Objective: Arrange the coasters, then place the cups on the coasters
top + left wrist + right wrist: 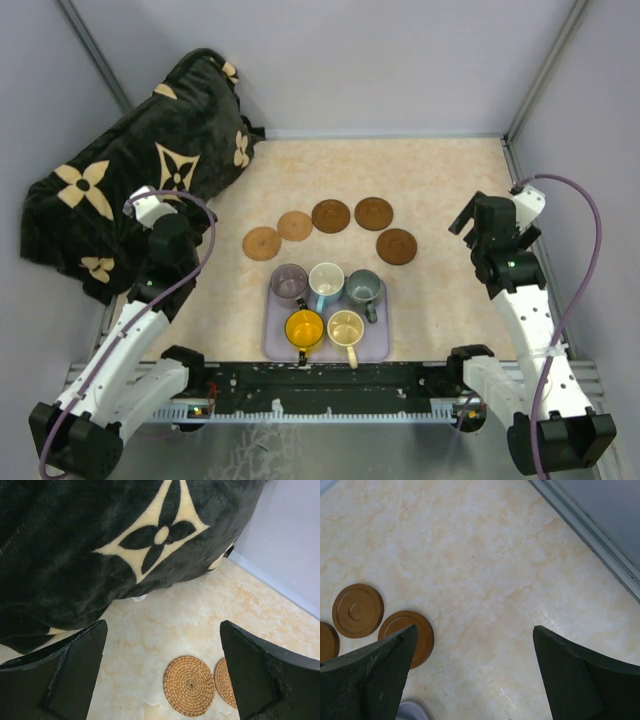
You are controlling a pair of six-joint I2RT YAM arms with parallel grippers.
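Two light tan coasters and three dark brown coasters lie in an arc on the table. Several cups stand on a lavender tray: purple, white with blue inside, grey-green, yellow, cream. My left gripper hangs open, left of the arc, at the edge of a black blanket. On the right side my right gripper is open and empty, with brown coasters to its left.
A black blanket with cream flower patterns is heaped at the back left, close to the left gripper. Grey walls with metal rails enclose the table. The tray's corner shows at the bottom of the right wrist view.
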